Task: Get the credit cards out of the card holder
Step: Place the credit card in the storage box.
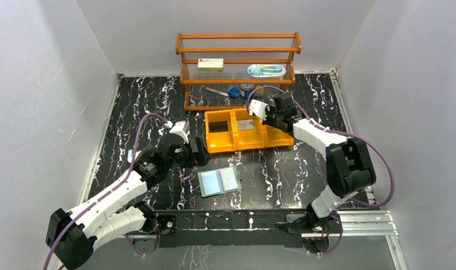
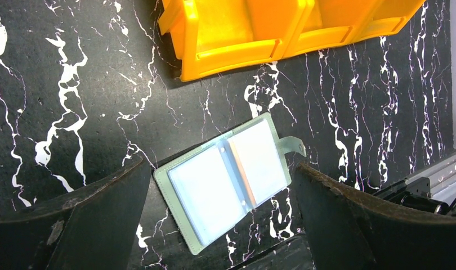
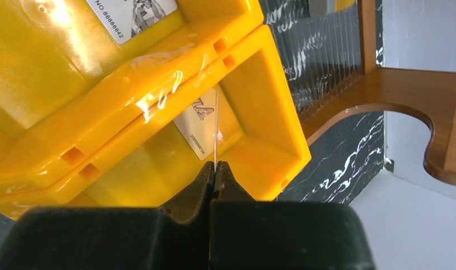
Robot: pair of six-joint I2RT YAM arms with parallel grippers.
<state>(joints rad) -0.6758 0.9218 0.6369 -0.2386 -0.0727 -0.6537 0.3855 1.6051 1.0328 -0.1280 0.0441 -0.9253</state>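
On the black marbled table (image 1: 304, 169) the card holder (image 1: 219, 181) lies open near the front, below our left tool (image 2: 220, 166), jaws apart. Our right tool (image 3: 215, 169) pinches a credit card (image 3: 216, 129) edge-on over the orange bin (image 3: 259, 84); so thin a grip may slip

Card holder (image 1: 219, 181) before bins (image 1: 235, 149) — cards (image 1: 246, 125) in bins — rack (image 1: 237, 50) behind.

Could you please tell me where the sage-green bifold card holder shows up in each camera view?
Top external: the sage-green bifold card holder lies open just below centre, nearer the arm bases than the bins.
Left wrist: the card holder sits at lower centre, open.
Right wrist: not in view.
Shared landmark: the orange plastic three-compartment bins show in all three.
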